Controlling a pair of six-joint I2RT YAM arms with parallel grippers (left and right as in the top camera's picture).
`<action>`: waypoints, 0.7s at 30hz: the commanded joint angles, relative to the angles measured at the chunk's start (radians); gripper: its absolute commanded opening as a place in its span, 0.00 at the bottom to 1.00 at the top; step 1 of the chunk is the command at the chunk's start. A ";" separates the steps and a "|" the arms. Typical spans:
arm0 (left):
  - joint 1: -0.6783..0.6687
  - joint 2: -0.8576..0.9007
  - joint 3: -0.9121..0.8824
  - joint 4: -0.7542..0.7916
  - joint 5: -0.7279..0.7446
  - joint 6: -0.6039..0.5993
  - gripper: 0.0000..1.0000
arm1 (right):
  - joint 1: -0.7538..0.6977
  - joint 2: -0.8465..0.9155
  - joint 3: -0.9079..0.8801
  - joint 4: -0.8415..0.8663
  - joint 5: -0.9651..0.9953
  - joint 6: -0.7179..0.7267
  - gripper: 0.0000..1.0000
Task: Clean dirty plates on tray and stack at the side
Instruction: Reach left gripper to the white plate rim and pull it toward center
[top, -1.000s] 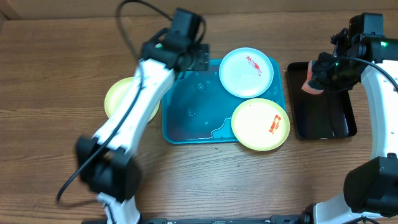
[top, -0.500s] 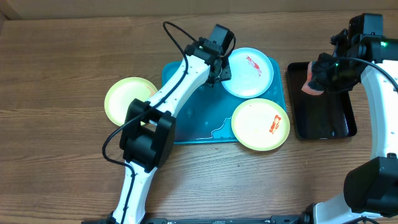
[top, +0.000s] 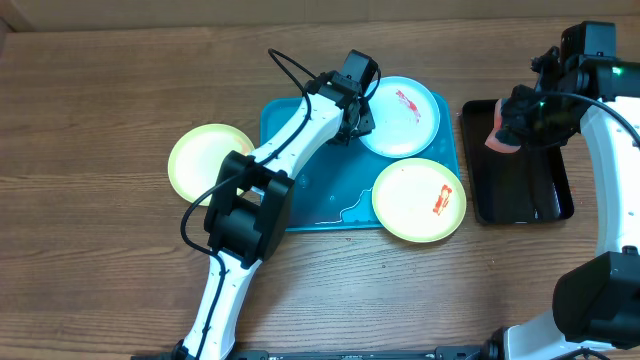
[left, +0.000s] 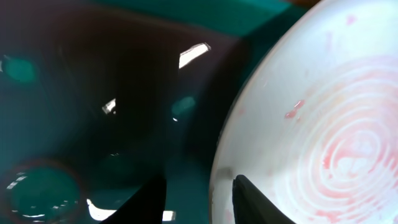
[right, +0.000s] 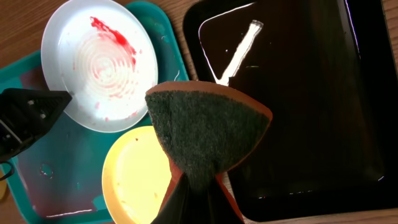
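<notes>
The light blue plate (top: 405, 115) with a red smear lies at the back right of the teal tray (top: 300, 195). My left gripper (top: 356, 122) is open at the plate's left edge. In the left wrist view the gripper (left: 202, 202) straddles the plate's rim (left: 217, 168). A pale yellow plate (top: 418, 200) with a red smear sits on the tray's front right corner. A second yellow plate (top: 200, 160) lies on the table left of the tray. My right gripper (top: 505, 128) is shut on a sponge (right: 208, 124) above the black tray (top: 520, 190).
The black tray stands right of the teal tray and also shows in the right wrist view (right: 298, 93). Water films the teal tray's floor (left: 74, 124). My left arm stretches over the tray's left half. Bare wooden table surrounds the trays.
My left arm has swung right from the tray's back left corner to the blue plate's left edge. The right arm and the sponge have not moved.
</notes>
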 joint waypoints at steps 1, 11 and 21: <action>-0.014 0.026 0.029 0.002 0.024 -0.010 0.33 | -0.002 -0.019 0.014 -0.002 0.000 -0.019 0.04; -0.014 0.026 0.029 0.010 -0.030 -0.009 0.04 | -0.003 -0.019 0.014 -0.004 0.000 -0.019 0.04; 0.046 -0.004 0.056 -0.037 -0.069 0.045 0.04 | -0.002 -0.019 0.014 -0.001 -0.001 -0.019 0.04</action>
